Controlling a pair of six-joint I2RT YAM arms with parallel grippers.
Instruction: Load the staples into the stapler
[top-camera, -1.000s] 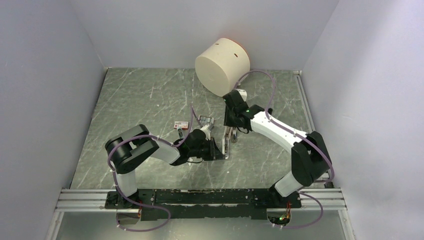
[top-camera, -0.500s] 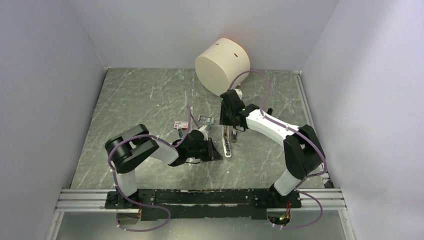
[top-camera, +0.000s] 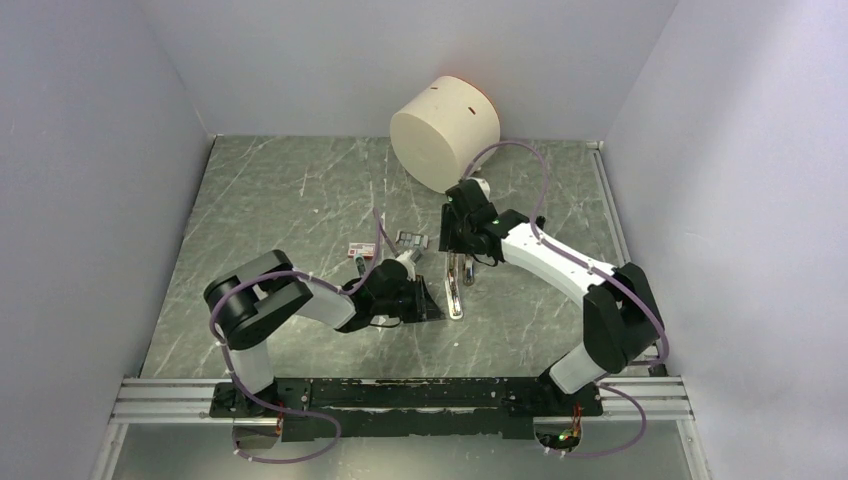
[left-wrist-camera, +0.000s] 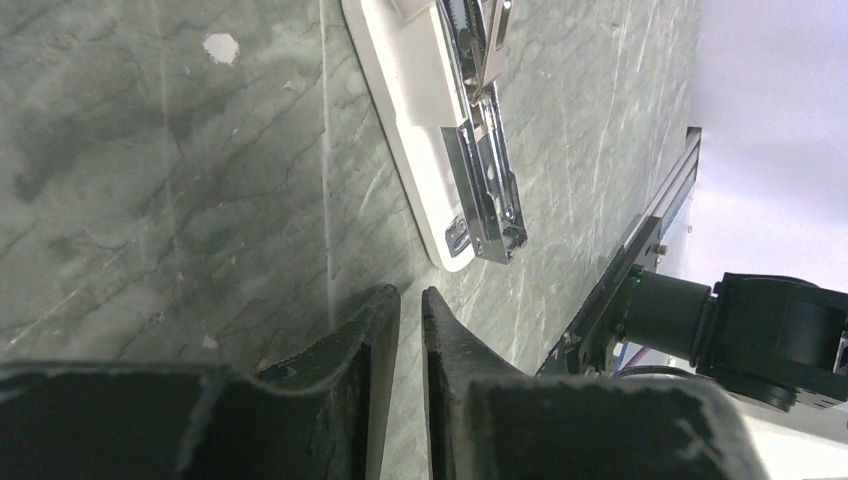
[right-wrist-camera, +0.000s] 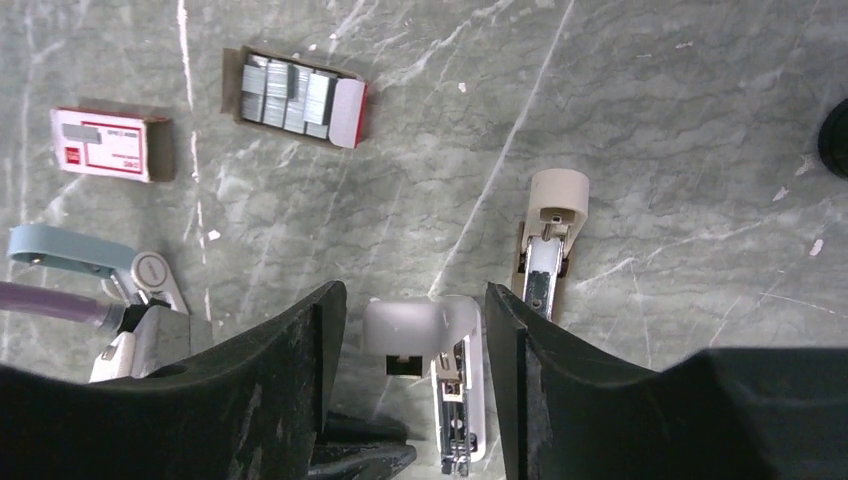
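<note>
Right end effector (right-wrist-camera: 405, 390) astride stapler (right-wrist-camera: 440, 360), lengthwise near-to-far.

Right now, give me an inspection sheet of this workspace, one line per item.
Surface: grey-green marbled table, scratched, with small white flecks.
Job's things: stapler lying open on the table, its white base and metal channel exposed, its cover swung up. Staples sit as strips in an open tray, none in the channel that I can see.
Clutter: red-and-white box beside the tray; large cream cylinder at the back.
Grippers: left pincer nearly shut, empty, just short of the stapler's end; right pincer open astride the stapler's rear.
Cables: purple leads looping along both arms.
Surroundings: plain grey walls, aluminium rail at the near edge.
</note>
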